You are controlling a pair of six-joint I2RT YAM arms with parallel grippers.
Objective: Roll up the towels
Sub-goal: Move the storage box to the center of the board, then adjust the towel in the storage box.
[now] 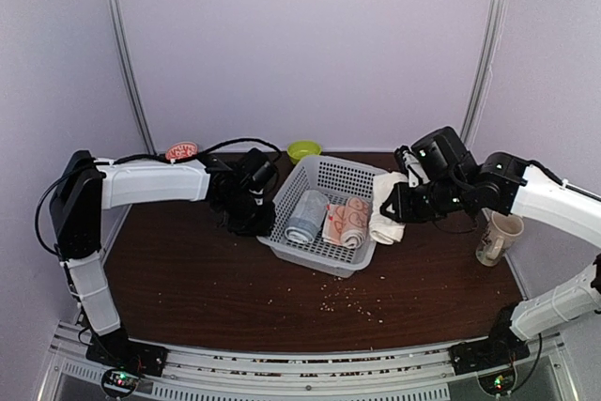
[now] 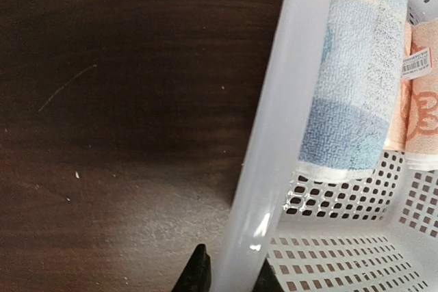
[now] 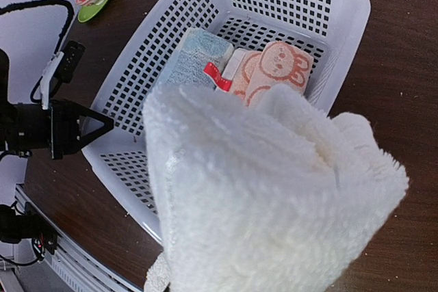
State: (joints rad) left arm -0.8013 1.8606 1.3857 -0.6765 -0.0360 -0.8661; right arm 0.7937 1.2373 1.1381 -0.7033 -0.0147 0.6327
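**A:** From above, where did the towels sit?

**B:** The white towel [image 1: 383,224] hung from the right gripper [image 1: 398,202] above the right rim of the basket [image 1: 349,174], clear of it. The cartoon towel [image 1: 346,223] lay inside and looked rolled, right beside the blue towel [image 1: 305,216]. The left gripper [image 1: 255,218] stood at the basket's left rim.

**A:** How would the white one handle?

**B:** I judged it light, thick and floppy. It would sag and spring loose unless pinched across its whole bulk near the middle, never by a stray corner. It isn't fragile, and the pile should grip well.

**A:** And the left wrist view?

**B:** The fingers [image 2: 198,273] sat narrow, one on each side of the rim, and seemed to pinch it. Only their tips showed. The blue towel lay along the wall. The cartoon one was beyond it, cut off by the frame, with a printed label [image 2: 416,64] on it.

**A:** The right wrist?

**B:** The white towel filled the foreground and hid the fingers completely. I took it that they were clamped on it from the top view alone. I couldn't tell whether it was a tidy roll or just a bunch, and no blue mark showed. Behind it, the two other towels lay side by side on the basket floor, with the left gripper at the far rim.
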